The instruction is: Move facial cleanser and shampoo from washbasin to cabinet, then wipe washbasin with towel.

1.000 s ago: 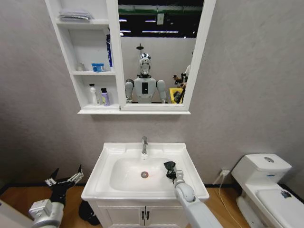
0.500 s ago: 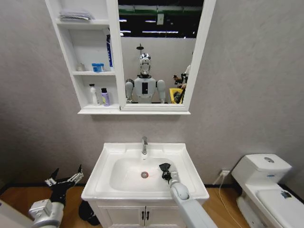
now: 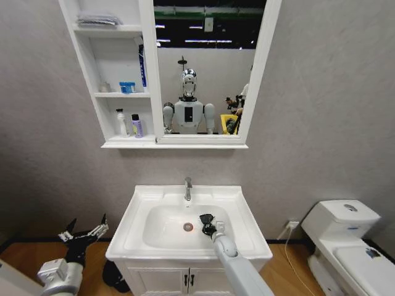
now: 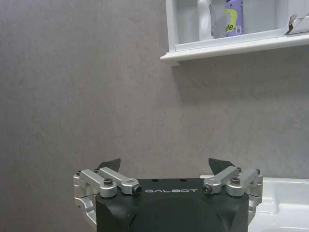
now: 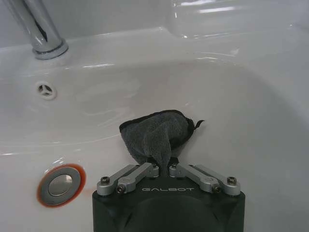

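I see the right gripper (image 5: 161,166) clamped on the towel (image 5: 157,135) inside the washbasin (image 3: 139,203) bowl (near the drain (image 5: 60,185)); left gripper (image 4: 164,166) hangs wide apart beside it.

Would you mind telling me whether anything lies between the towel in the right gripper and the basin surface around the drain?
Nothing visible does: the right gripper holds the towel inside the washbasin, beside the drain.

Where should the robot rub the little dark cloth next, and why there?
Probably slide it on across the bowl toward the drain. The right gripper is shut on the towel, which lies against the washbasin bowl right of the drain, so the left of the bowl likely needs wiping. The left gripper hangs open beside the vanity.
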Controlling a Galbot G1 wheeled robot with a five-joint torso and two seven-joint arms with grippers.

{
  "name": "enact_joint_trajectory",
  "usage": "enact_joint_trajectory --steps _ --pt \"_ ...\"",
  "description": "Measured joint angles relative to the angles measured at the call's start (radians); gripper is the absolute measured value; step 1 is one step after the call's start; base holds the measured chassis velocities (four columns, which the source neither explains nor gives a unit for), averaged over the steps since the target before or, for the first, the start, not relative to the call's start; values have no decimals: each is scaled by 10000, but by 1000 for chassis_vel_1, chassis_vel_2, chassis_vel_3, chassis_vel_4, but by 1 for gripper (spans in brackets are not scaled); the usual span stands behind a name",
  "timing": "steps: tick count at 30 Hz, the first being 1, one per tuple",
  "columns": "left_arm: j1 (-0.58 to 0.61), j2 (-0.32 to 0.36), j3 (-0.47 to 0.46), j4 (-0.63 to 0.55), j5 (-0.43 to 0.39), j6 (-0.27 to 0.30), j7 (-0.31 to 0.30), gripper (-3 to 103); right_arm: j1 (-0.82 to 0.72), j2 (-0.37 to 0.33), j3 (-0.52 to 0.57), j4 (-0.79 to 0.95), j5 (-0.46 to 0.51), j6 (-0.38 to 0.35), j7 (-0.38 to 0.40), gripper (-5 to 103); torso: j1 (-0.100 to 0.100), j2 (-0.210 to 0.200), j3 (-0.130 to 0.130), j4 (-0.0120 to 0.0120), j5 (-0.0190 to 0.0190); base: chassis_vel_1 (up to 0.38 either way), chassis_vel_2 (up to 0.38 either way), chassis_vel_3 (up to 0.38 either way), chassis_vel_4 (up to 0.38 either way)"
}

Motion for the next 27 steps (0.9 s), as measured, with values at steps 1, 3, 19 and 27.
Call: enact_joint_trajectory --steps 1,3,19,27 --pt "0 0 0 0 0 0 0 100 79 -32 14 -31 140 -97 93 4 0 1 0 0 0 0 0 0 0" --pt "0 0 0 0 0 0 0 100 372 -188 0 -202 528 -310 102 4 0 0 -1 1 -3 0 0 0 0" --pt "0 0 0 0 0 0 0 100 1172 693 -658 -1557 373 -464 -279 4 0 0 -3 1 -5 0 0 0 0" --pt "0 0 0 0 1 0 0 100 1208 874 -866 -1843 122 -420 -788 4 0 0 -4 -1 -7 0 0 0 0"
